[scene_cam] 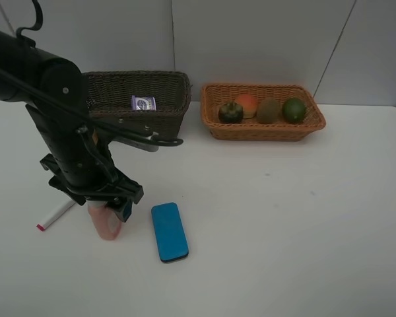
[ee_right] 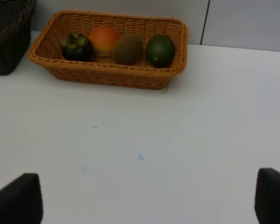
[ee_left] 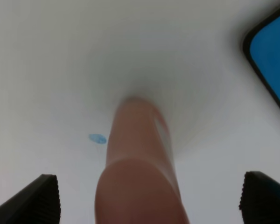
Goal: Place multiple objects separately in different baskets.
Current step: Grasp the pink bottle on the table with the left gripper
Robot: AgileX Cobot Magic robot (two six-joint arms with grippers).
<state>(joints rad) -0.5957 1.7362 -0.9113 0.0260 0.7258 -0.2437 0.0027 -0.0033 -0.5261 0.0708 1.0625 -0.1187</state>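
Presently, I had the left gripper [scene_cam: 111,210] spread astride the pink bottle [ee_left: 140,154]; next move required closing, then carrying to the dark basket [scene_cam: 166,120].

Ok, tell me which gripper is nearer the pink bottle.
Left. The left gripper has its open jaws on either side of the pink bottle; the right gripper is elsewhere over the table, facing the orange basket.

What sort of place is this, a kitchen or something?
Probably a robotics lab bench, not a kitchen: a plain white table, grey wall panels, a black robot arm, and a basket holding lined-up fruit.
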